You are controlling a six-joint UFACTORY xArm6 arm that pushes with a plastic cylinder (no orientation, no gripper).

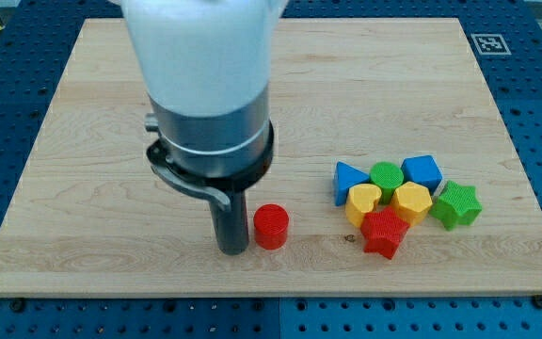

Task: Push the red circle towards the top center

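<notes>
The red circle [272, 226] is a small red cylinder lying on the wooden board [83, 188], below the board's middle. My tip [232, 250] is the lower end of the dark rod and stands just to the left of the red circle, close to it or touching it. The arm's large white and grey body hangs above the rod and hides the board behind it.
A cluster of blocks lies at the view's right: a blue triangle [347, 178], a green circle [387, 175], a blue block [422, 171], a yellow heart [363, 201], a yellow hexagon [411, 201], a green star [457, 204] and a red star [384, 232]. A marker tag [488, 43] sits at the top right corner.
</notes>
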